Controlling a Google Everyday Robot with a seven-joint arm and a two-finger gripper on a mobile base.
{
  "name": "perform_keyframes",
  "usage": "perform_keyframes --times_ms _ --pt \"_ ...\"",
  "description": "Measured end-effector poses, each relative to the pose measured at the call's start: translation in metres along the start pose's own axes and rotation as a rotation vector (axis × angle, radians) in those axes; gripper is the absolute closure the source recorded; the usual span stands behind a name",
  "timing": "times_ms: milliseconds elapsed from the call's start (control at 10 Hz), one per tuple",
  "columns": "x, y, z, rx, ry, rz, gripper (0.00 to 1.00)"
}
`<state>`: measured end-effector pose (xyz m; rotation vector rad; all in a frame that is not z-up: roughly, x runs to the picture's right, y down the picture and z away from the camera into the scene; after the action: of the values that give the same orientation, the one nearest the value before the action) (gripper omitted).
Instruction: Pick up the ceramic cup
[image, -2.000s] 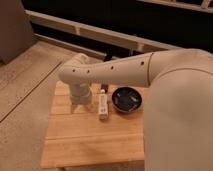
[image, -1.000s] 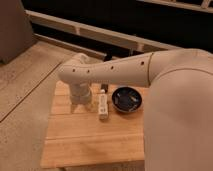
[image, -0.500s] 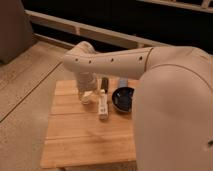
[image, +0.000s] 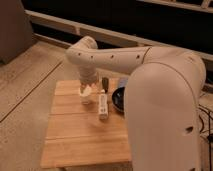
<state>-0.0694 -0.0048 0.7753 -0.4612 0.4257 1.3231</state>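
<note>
The ceramic cup (image: 85, 91) is a small white-cream shape near the back left of the wooden table (image: 75, 135). My gripper (image: 87, 84) hangs straight down from the white arm (image: 120, 57), right over the cup and well above its top. The cup rests on the table. A dark patch lies on the wood under it.
A long white bar (image: 103, 106) lies just right of the cup. A dark round bowl (image: 119, 98) sits further right, half hidden by my arm. A small dark upright object (image: 105, 81) stands behind the bar. Concrete floor lies left of the table, a light railing behind.
My arm has swung and risen, and now covers more of the right side and part of the bowl. The gripper has shifted slightly right and up over the cup.
</note>
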Motion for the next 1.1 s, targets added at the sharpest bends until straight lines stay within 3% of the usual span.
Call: perform_keyframes --times_ms 300,600,800,1100 --pt "-0.02 -0.011 0.013 -0.034 -0.003 -0.023 0.35" --pt "-0.026 -0.019 0.042 -0.059 0.059 -0.022 0.35" --pt "-0.029 -0.022 0.061 -0.047 0.092 -0.041 0.35" --pt "-0.045 -0.012 0.073 -0.04 0.086 -0.109 0.35"
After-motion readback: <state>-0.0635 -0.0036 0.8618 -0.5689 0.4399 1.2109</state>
